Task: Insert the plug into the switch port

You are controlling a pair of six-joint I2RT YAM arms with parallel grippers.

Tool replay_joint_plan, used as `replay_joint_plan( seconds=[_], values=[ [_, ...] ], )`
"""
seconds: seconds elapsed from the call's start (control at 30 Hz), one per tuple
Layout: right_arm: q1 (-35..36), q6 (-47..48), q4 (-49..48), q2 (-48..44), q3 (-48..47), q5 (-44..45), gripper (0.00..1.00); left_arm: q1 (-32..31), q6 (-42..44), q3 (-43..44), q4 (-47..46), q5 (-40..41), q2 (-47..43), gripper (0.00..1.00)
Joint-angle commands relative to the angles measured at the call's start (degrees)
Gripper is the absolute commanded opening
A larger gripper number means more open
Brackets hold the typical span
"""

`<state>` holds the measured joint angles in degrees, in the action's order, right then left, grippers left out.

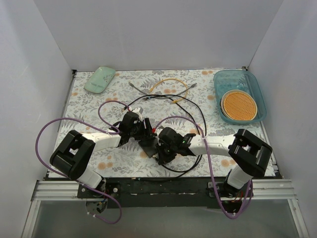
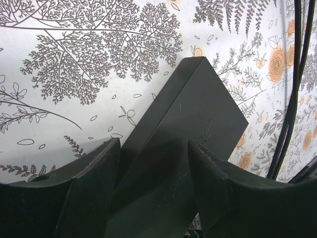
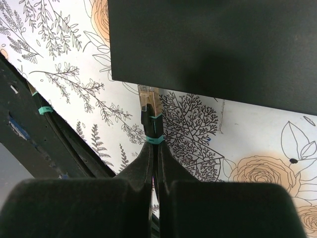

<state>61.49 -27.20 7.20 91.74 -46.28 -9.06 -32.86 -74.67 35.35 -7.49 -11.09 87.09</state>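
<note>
Desk with floral covering, both arms reaching in toward the middle. We find the switch lying flat near the centre of the desk, between the two wrists, turned at an angle to the desk edge.

Left end effector: its two fingers stand partly apart over the switch, which shows in the gap between them. We read this as not clamped on the box. One corner of the switch points away from the wrist camera. Black cables run down the right of that view, clear of the box.

Right end effector: fingers pressed together on the black boot of the plug, just behind two teal bands. The clear tip of the plug points at the long dark edge of the switch and sits right at that edge. We cannot tell from this view whether the tip has entered a socket. The sockets themselves are not visible to us.

Elsewhere, well apart from the work:
- a pale green rounded object at far left
- a looped yellow cable at far centre
- a teal tray at far right, holding a round orange disc
</note>
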Motion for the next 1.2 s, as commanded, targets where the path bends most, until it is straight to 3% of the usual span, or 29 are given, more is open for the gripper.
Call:
replay_joint_plan(
  seconds=[0.0, 0.33, 0.93, 1.17],
  values=[
    [0.4, -0.9, 0.4, 0.5, -0.6, 1.3, 0.01, -0.8, 0.0, -0.6, 6.1, 0.6, 0.5, 0.57],
    [0.4, -2.6, -0.4, -3.2, 0.9, 5.6, 0.01, -0.9, -0.2, -2.0, 6.0, 0.9, -0.3, 0.56],
    [0.4, -4.7, -0.9, 0.7, -2.4, -0.7, 0.01, -0.9, -0.9, -2.9, 6.2, 0.3, -2.0, 0.56],
    [-0.1, -6.7, 0.4, -0.7, -2.3, 3.3, 0.01, -1.2, -1.8, -4.9, 6.8, 1.2, -4.6, 0.55]
  ],
)
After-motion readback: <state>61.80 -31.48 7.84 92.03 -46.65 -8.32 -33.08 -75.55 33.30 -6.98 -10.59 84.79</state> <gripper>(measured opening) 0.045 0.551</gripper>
